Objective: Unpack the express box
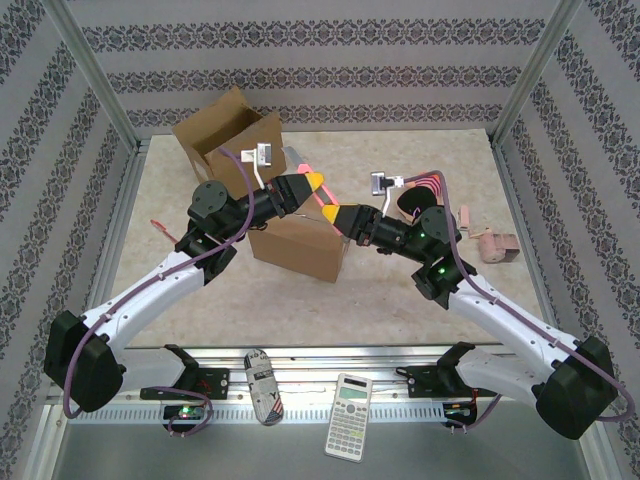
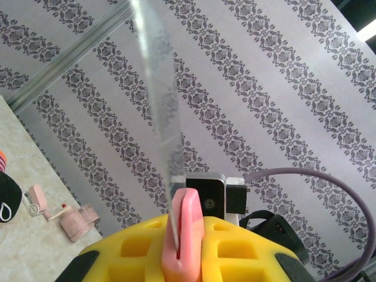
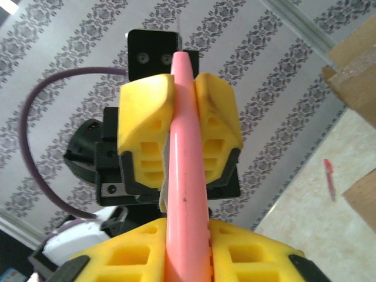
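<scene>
The left gripper (image 1: 320, 186) and right gripper (image 1: 333, 213) both clamp one pink box cutter with its blade out; the open brown cardboard express box (image 1: 228, 135) stands behind them, far left, contents unseen.

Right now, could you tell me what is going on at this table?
Both arms meet over the nearer cardboard box. The left gripper and the right gripper are each clamped on the same slim pink item, which has a metal blade sticking out of its end, so this looks like a handover. An opened cardboard box stands behind them.
</scene>
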You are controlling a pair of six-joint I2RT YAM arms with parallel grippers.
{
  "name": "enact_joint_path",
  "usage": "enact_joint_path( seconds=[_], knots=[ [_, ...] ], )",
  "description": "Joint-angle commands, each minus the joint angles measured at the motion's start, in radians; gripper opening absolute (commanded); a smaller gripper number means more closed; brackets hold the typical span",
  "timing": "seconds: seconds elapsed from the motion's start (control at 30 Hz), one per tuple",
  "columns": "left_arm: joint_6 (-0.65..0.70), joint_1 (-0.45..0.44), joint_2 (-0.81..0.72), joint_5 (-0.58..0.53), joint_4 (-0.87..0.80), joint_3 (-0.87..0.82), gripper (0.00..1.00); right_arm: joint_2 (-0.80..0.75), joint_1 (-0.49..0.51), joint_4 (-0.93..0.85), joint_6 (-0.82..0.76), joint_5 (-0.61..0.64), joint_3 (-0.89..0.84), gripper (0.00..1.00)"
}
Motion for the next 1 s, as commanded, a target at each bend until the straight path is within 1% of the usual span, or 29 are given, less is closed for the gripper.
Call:
enact_joint_path(
  seconds=[0.0,0.03,0.07,0.1,0.13,0.2,0.23,0.27,0.33,0.43,0.53,0.63,0.7,0.77,0.97],
  knots=[
    [0.049,0.005,-0.008,-0.031,-0.007,-0.018,0.00,-0.021,0.020,0.107,0.002,0.015,0.000,0.03],
    [0.053,0.006,-0.009,-0.031,-0.013,-0.018,0.00,-0.023,0.019,0.103,0.003,0.026,-0.002,0.00],
    [0.061,0.006,-0.012,-0.030,-0.024,-0.017,0.00,-0.025,0.019,0.101,0.005,0.039,-0.006,0.00],
    [0.070,0.006,-0.014,-0.029,-0.039,-0.015,0.02,-0.026,0.020,0.096,0.006,0.050,-0.009,0.00],
    [0.085,0.007,-0.018,-0.027,-0.067,-0.009,0.13,-0.032,0.020,0.089,0.002,0.060,-0.012,0.00],
    [0.132,0.012,-0.034,-0.029,-0.152,0.007,0.43,-0.048,0.018,0.056,-0.005,0.080,-0.017,0.00],
    [0.163,0.019,-0.046,-0.036,-0.212,0.019,0.77,-0.060,0.013,0.032,-0.010,0.090,-0.021,0.00],
    [0.198,0.029,-0.056,-0.046,-0.295,0.036,1.00,-0.074,0.004,0.012,-0.012,0.096,-0.028,0.00],
    [0.267,0.053,-0.076,-0.072,-0.459,0.075,1.00,-0.112,-0.030,-0.032,0.002,0.103,-0.046,0.00],
    [0.352,0.099,-0.094,-0.137,-0.715,0.136,1.00,-0.191,-0.114,-0.136,0.027,0.085,-0.077,0.00],
    [0.413,0.148,-0.085,-0.239,-0.938,0.186,1.00,-0.293,-0.189,-0.373,-0.020,0.072,-0.073,0.00],
    [0.497,0.164,-0.056,-0.394,-1.099,0.226,1.00,-0.386,-0.237,-0.583,-0.084,0.059,-0.064,0.00],
    [0.560,0.166,-0.027,-0.486,-1.139,0.237,1.00,-0.440,-0.251,-0.690,-0.122,0.063,-0.061,0.00],
    [0.623,0.167,0.005,-0.550,-1.122,0.231,1.00,-0.488,-0.256,-0.737,-0.133,0.056,-0.078,0.00],
    [0.743,0.167,0.094,-0.594,-0.929,0.177,1.00,-0.565,-0.256,-0.782,-0.128,0.052,-0.157,0.00]
  ],
)
